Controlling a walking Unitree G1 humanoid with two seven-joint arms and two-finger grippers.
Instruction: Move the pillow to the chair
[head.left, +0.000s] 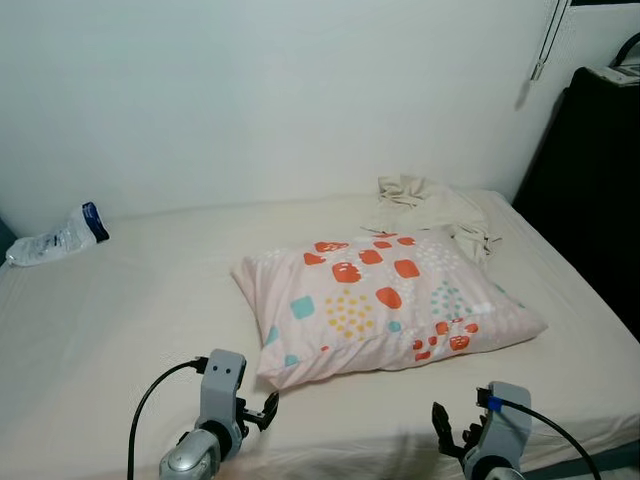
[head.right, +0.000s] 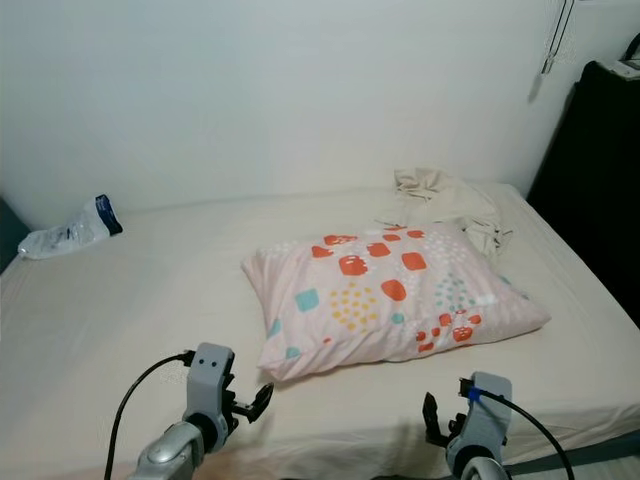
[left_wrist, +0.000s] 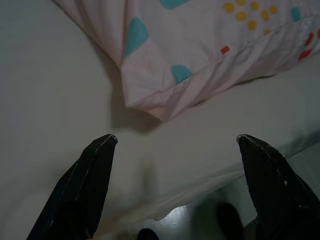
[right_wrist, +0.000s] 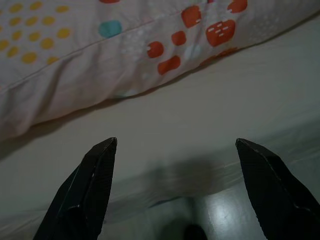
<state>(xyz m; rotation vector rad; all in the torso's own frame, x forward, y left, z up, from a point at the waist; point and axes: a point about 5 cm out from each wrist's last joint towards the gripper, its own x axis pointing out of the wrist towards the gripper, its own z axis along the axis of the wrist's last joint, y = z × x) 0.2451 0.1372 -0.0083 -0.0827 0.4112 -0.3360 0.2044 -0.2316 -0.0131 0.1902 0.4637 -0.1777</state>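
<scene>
A pale pink pillow (head.left: 385, 303) with red, teal and yellow patterns lies flat on the bed (head.left: 110, 320), towards its right half. My left gripper (head.left: 262, 412) hovers open over the sheet just in front of the pillow's near left corner (left_wrist: 145, 102), not touching it. My right gripper (head.left: 447, 432) is open above the bed's front edge, a short way in front of the pillow's near long side (right_wrist: 125, 65). Nothing is between either pair of fingers.
A crumpled beige cloth (head.left: 435, 205) lies behind the pillow by the white wall. A clear plastic bag with a blue end (head.left: 55, 240) rests at the far left of the bed. A tall black object (head.left: 590, 190) stands beside the bed's right side.
</scene>
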